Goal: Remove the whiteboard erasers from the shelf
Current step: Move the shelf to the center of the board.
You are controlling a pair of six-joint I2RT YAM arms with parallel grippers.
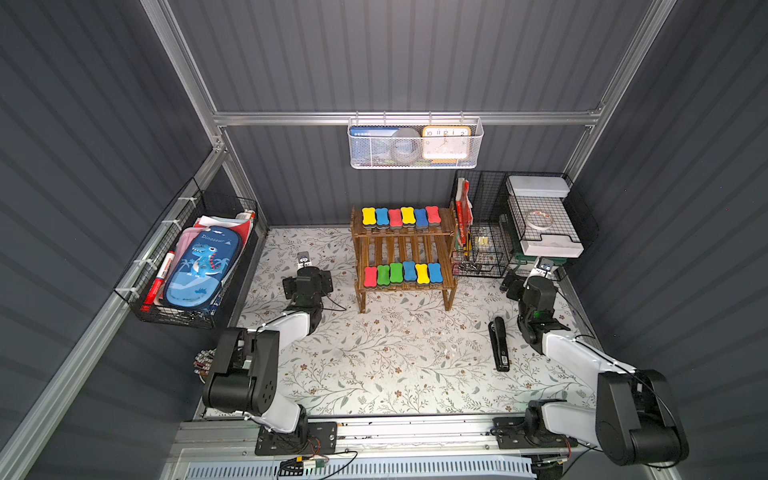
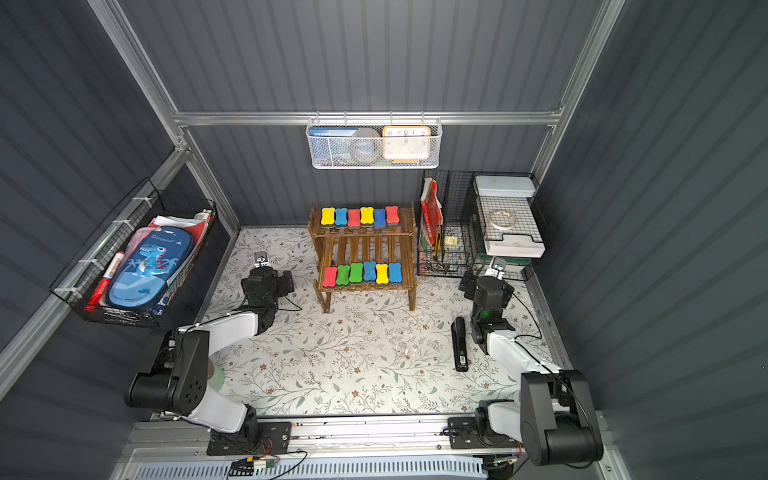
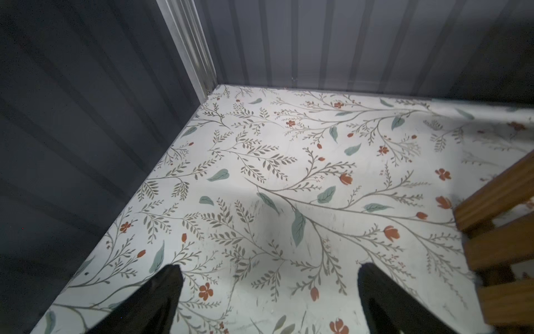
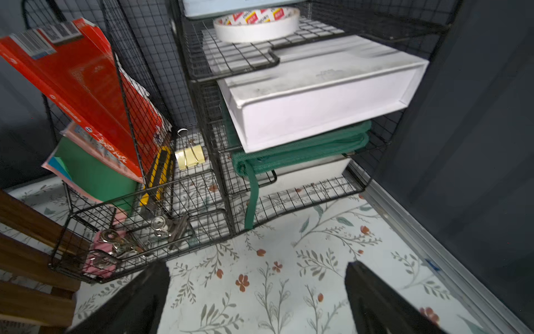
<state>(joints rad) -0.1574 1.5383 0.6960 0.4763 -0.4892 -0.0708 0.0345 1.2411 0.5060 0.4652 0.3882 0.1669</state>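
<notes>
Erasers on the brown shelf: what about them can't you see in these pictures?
- Undersides of the erasers: hidden in both top views, since they lie coloured side up on the shelf.
- Any writing on them: too small there.
- Left wrist view: no erasers; only a corner of the shelf, cut off by the edge.
- Right wrist view: likewise, shelf cut off.

The shelf [image 1: 402, 248] stands at the far middle of the table [image 1: 374, 365]. The whiteboard erasers [image 1: 395, 217] lie on it in two rows, six on each tier. Just right of it stands the wire organiser [image 1: 482, 199]; the stapler [image 1: 498, 345] lies nearer, on the right. A mesh basket [image 1: 358, 154] hangs on the far wall.
</notes>
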